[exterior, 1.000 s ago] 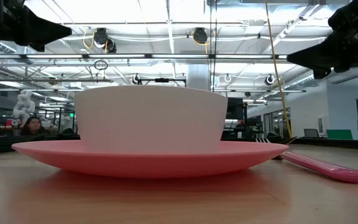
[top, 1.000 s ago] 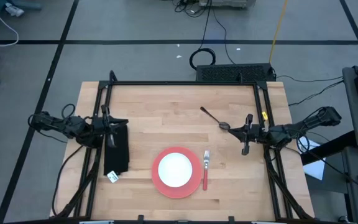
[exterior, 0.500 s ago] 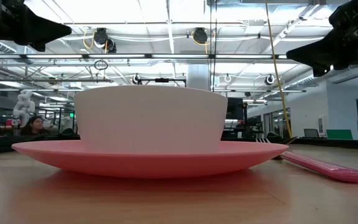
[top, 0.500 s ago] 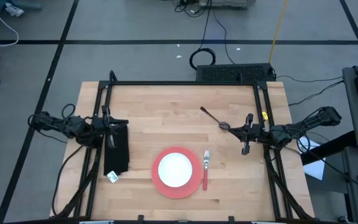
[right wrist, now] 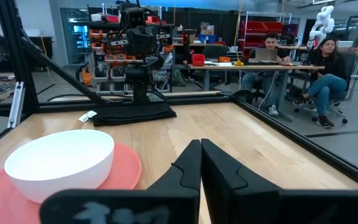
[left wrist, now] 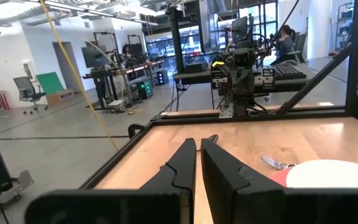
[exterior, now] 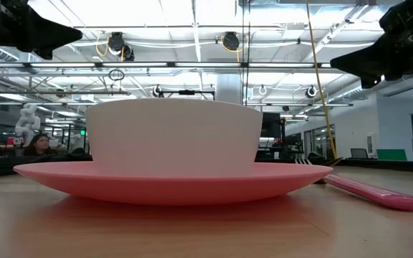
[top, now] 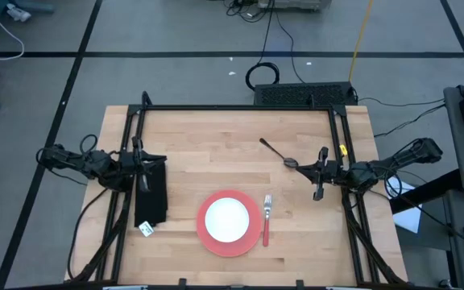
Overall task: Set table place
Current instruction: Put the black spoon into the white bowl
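High view: bowl (top: 227,217) on plate (top: 230,224), fork (top: 267,216) beside it at desk (top: 216,145) front edge; spoon (top: 278,152) unplaced mid-desk. Left hand (top: 141,169), right hand (top: 319,173) closed, empty.

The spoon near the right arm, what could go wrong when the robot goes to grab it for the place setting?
The spoon lies flat on the table, its bowl close to the shut right hand; a thin flat handle may slip from a pinch. Carrying it toward the plate risks nudging the fork beside it. The black napkin lies close to the left hand, which could drag it.
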You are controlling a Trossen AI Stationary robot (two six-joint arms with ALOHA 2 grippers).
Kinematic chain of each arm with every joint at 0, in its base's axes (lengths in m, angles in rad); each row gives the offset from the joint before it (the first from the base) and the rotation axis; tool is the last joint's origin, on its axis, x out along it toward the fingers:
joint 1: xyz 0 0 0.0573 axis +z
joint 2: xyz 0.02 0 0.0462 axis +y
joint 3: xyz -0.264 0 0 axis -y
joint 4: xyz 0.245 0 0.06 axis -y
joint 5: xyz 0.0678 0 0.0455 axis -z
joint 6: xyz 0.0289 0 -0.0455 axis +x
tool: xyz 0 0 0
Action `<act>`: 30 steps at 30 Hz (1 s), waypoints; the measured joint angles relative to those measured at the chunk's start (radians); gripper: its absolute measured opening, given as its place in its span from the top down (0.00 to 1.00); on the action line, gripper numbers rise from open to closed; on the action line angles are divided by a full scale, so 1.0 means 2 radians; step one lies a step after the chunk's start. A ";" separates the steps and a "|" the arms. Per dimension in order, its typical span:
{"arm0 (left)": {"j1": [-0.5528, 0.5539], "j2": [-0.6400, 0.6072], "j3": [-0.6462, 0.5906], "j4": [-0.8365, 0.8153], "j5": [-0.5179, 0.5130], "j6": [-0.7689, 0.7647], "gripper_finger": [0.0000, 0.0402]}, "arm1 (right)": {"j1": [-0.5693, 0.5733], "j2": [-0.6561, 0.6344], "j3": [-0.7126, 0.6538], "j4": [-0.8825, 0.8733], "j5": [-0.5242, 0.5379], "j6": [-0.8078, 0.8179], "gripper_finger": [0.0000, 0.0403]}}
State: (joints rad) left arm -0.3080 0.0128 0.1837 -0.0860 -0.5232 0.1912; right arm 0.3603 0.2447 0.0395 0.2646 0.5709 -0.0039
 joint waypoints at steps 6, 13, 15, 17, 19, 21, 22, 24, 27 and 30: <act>0.000 0.000 0.000 0.000 0.000 -0.005 0.92 | 0.000 0.009 0.000 0.000 0.005 0.021 1.00; 0.000 0.000 0.000 0.000 0.000 -0.005 0.92 | -0.023 0.067 0.000 0.000 0.028 0.108 1.00; 0.000 0.000 0.000 0.000 0.000 -0.005 0.92 | -0.034 0.090 0.001 0.008 0.028 0.120 1.00; 0.000 0.000 0.000 0.000 0.000 -0.005 0.92 | -0.045 0.114 0.009 0.012 0.028 0.134 1.00; 0.000 0.000 0.000 0.000 0.000 -0.005 0.92 | -0.057 0.139 0.016 0.008 0.028 0.141 1.00; 0.000 0.000 0.000 -0.001 0.000 -0.006 0.92 | -0.067 0.161 0.032 0.009 0.027 0.142 1.00; 0.000 0.000 0.000 -0.002 0.000 -0.008 0.92 | -0.073 0.169 0.040 0.014 0.027 0.142 1.00; 0.000 0.000 0.000 -0.010 0.000 -0.010 0.92 | -0.082 0.182 0.049 0.017 0.027 0.139 1.00; 0.000 0.000 0.000 -0.035 -0.004 -0.023 0.92 | -0.090 0.192 0.050 0.033 0.027 0.125 1.00; 0.000 0.000 0.000 -0.050 -0.046 -0.059 0.92 | -0.092 0.192 0.052 0.051 0.027 0.115 1.00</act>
State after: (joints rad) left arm -0.3088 0.0132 0.1829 -0.1864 -0.6155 0.0732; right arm 0.1757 0.6281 0.1432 0.3667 0.6243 0.2266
